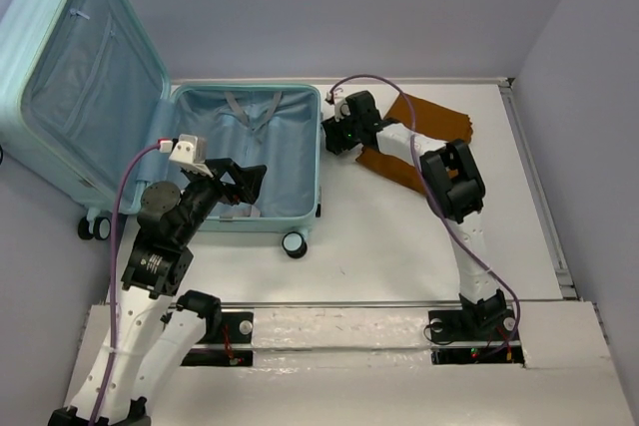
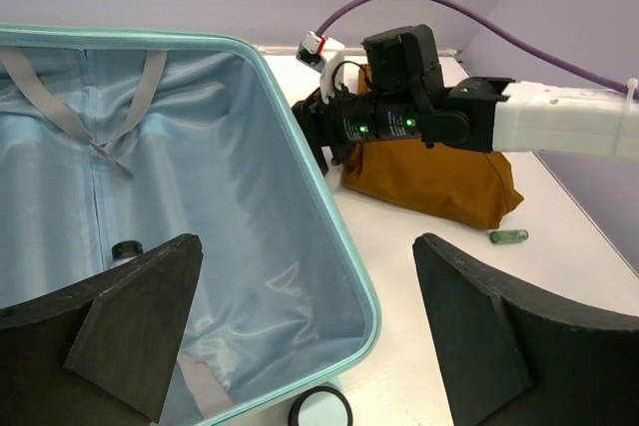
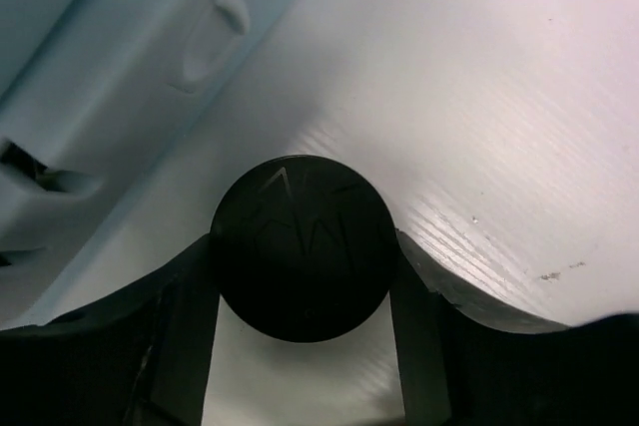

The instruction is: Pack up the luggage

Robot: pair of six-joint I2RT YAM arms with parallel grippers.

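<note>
Table [image 1: 399, 246]: white, both arms reach out over it.

Suitcase [image 1: 250, 147]: open on the table, with the lid [image 1: 80, 77] swung up and away on the left. Blue lining and grey straps [image 2: 90, 117] are showing. The open shell sits right under the left pincer [image 1: 243, 189] and just left of the right pincer [image 1: 332, 135].

Brown cloth [image 1: 439, 119]: folded on the table just behind the right pincer, partly under that arm.

Left pincer: jaws spread wide, holding nothing. It hangs over the shell's near middle part. Both fingers are over the lining, inside the suitcase rim.

Right pincer [image 3: 303, 296]: clamped on a black disc [image 3: 303, 246], with fingers touching it on both sides. It is down low, close beside the suitcase's outer wall. The disc could be a cap or lid, but I can't tell from this close.

Wheel [image 1: 295, 244]: at the near right corner of the suitcase, near the left pincer.

Small black bit [image 2: 127, 248]: on the lining, just ahead of one of the left pincer's fingers.

Small green item [image 2: 509, 236]: on the table ahead of the left pincer's other finger, just beside the cloth.
</note>
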